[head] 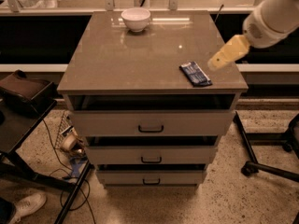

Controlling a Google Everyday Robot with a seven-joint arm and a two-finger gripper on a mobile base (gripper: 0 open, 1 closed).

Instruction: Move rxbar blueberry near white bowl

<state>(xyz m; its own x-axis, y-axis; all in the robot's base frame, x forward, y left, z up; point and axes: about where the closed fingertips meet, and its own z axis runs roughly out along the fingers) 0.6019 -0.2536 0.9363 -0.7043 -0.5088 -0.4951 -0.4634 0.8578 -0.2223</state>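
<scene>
Nearest the camera, in front of the drawer cabinet (150, 123), lies a speckled floor (224, 199). Loose cables (70, 171) trail at the cabinet's left foot and a chair base (261, 164) stands off its right side. The cabinet has three drawers, each slightly open.

The rxbar blueberry (195, 73) lies flat on the cabinet's top (140, 59), close to its near right corner and turned at a slant to the front edge. It looks light and thin, and the foil wrapper is likely slick and somewhat crinkly – it could skid on this glossy top if pushed rather than pinched. The best hold is probably across the narrow width at mid-length, coming straight down, since the bar sits too flat to get under from the side.

The gripper (228, 53) hangs just beyond the bar, over the cabinet's right edge and clear of the wrapper. It holds nothing. Whether it is spread or closed I cannot tell from this angle – it reads as one pale wedge.

The white bowl (136, 19) stands upright at the cabinet's far edge, left of centre and well apart from the bar. The smooth top between them is bare, so the carry runs diagonally toward the back. Behind the cabinet runs a long counter (84, 3).
</scene>
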